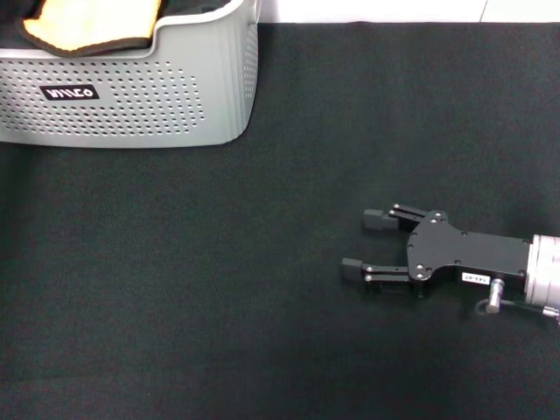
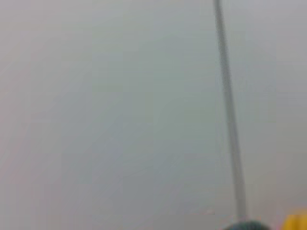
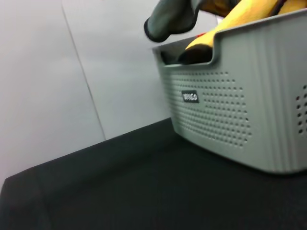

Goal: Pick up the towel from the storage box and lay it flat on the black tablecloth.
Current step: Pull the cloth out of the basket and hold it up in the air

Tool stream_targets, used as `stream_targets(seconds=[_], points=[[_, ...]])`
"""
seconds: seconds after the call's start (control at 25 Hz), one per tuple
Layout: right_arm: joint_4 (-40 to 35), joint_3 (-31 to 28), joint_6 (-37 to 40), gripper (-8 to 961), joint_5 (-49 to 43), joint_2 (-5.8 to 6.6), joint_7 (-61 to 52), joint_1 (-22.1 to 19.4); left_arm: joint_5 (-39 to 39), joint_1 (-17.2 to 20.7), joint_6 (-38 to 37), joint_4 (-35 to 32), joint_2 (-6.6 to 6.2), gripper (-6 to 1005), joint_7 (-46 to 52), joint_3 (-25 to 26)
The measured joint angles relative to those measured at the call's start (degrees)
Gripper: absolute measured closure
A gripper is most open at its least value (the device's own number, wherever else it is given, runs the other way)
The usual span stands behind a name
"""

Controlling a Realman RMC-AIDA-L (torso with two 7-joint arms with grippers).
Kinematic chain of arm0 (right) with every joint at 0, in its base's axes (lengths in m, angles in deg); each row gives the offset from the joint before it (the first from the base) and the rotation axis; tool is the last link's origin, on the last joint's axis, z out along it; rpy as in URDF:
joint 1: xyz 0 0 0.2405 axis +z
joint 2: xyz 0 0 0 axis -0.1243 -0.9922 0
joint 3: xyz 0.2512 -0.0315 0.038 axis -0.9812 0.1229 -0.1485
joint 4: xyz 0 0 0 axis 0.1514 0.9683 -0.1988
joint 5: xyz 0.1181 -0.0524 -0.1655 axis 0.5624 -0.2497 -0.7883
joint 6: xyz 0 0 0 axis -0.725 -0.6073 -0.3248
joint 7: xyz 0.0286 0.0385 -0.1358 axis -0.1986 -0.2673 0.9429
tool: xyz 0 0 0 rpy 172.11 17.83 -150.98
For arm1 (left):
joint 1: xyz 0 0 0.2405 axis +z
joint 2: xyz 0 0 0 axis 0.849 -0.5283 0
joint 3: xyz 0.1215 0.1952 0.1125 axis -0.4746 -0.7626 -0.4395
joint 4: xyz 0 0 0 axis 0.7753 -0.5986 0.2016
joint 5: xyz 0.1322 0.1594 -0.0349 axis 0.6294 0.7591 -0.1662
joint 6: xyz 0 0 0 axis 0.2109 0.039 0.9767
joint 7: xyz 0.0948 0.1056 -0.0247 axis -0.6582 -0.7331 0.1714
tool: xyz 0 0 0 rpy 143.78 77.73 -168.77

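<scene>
The towel [image 1: 92, 24] lies in the box [image 1: 131, 96], upper left of the head view. The right gripper [image 1: 374, 243], lower right, hovers wide open over the tablecloth [image 1: 219, 289].

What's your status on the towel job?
Right claw open, low over tablecloth. Left claw not seen. Towel in box. Path clear.
</scene>
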Motion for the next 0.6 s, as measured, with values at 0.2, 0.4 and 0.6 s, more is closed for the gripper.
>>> stream_targets(seconds=[0.2, 0.4, 0.6], points=[[-0.09, -2.79, -0.68, 107, 0.02, 0.01, 1.75, -0.77, -32.42, 8.12, -4.21, -2.68, -0.11, 970, -12.59, 1.23], [-0.08, -6.98, -3.72, 108, 0.15, -0.01, 4.07, -0.89, -53.74, 10.21, -19.75, -0.83, 0.77, 968, -19.53, 8.91], [-0.03, -13.06, -9.69, 109, 0.39, -0.1, 8.13, -1.04, -63.97, 8.91, -35.77, 7.05, -0.31, 966, -19.82, 14.75]])
